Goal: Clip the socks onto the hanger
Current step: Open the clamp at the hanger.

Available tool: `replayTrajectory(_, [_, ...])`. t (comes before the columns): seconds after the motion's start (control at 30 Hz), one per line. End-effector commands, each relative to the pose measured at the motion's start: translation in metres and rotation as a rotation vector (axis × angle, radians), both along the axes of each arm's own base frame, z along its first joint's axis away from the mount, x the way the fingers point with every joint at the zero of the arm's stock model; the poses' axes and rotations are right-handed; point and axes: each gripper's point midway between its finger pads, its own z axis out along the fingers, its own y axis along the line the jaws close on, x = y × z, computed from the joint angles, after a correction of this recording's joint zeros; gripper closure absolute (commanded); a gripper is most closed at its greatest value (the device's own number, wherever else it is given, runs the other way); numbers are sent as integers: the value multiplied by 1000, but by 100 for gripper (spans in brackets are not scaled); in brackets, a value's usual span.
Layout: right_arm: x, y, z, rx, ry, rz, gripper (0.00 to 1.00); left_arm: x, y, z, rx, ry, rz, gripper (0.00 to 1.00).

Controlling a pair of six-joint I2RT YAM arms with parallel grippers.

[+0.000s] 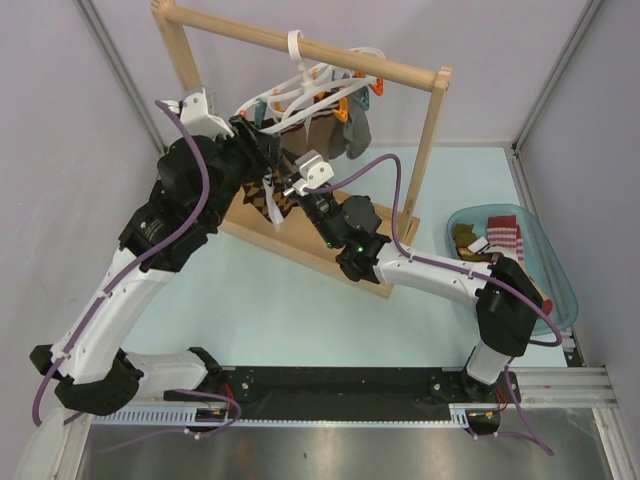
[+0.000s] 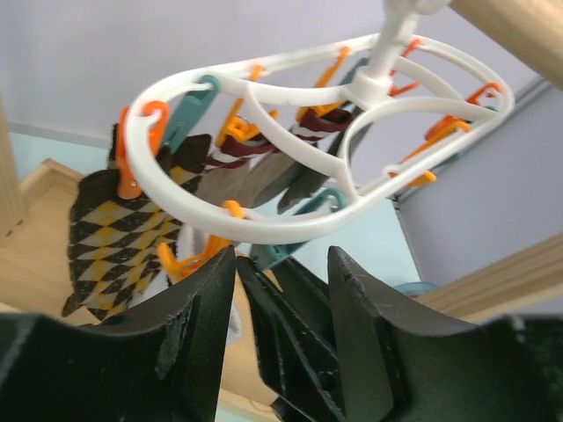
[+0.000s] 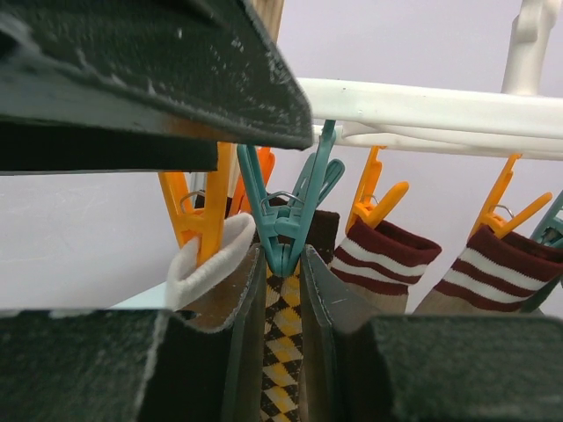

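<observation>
**A:** What might go wrong?

**B:** The left gripper has its fingers spread just under the hanger, and a bump there would swing it. The right gripper pinches a teal clip in front of the argyle sock, so a tug may pull the clip off.

**A:** Anything unclear?

**B:** I can't tell whether the clip grips that sock. The spare socks in the tub, far right, are too small to sort.

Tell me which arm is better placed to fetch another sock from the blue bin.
Probably the right arm: the blue bin lies beside its base, far from the left arm.
</observation>
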Motion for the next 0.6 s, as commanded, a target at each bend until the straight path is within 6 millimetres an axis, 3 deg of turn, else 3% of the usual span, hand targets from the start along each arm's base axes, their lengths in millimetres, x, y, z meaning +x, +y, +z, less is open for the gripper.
replayTrajectory(0.0, [-5, -9, 35, 89, -58, -20, 95, 3, 19, 5, 32, -18, 96, 51])
replayTrajectory(0.37, [-6, -9, 36, 88, -60, -14, 90, 13, 11, -1, 62, -15, 97, 69])
replayTrajectory(0.57, [-10, -5, 34, 54, -52, 32, 68, 14, 18, 2, 81, -28, 122, 81])
